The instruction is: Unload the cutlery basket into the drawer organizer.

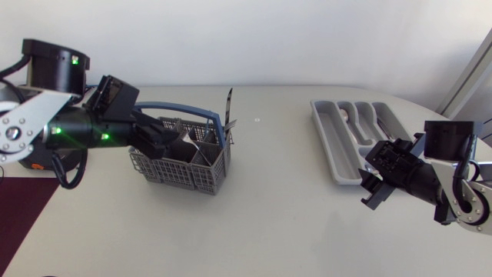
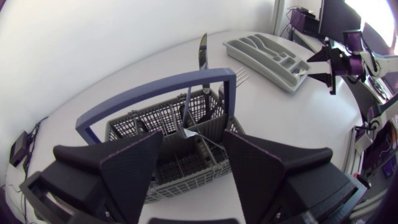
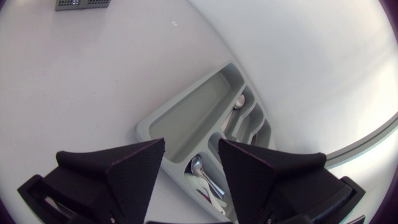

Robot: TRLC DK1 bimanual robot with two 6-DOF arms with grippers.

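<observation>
Head view: cutlery basket (image 1: 187, 163) sits on the left half of the desk (image 1: 277, 227), nearer the far edge. The drawer organizer (image 1: 338, 154) is toward the far right corner, well apart from the basket. Left hand (image 1: 160, 141) is over the basket's left end, close to the blue handle (image 1: 201, 117). Right hand (image 1: 378, 178) hangs just beside the organizer's near end. A knife (image 1: 228, 108) stands upright at the basket's right end. Left wrist view: left hand (image 2: 193, 142) is released, fingers (image 2: 134, 165) spread wide with nothing between them. The basket (image 2: 161, 171) is directly ahead and below, and the handle (image 2: 155, 93) arches across in front. The knife (image 2: 202, 53) stands beyond the handle, with fork (image 2: 241, 76) tines poking out beside it. Right wrist view: right hand (image 3: 191, 148) is also released and empty, looking down on the organizer (image 3: 155, 124). One spoon (image 3: 239, 101) lies in a far slot and another sits under the fingertips. My read: next pick is the fork leaning inside the basket, near its right end. Go in on the near side of the handle and pinch the flat faces above the rim. Lift straight up until the tip clears mesh and handle. The basket looks light, so any side drag could tip it.
</observation>
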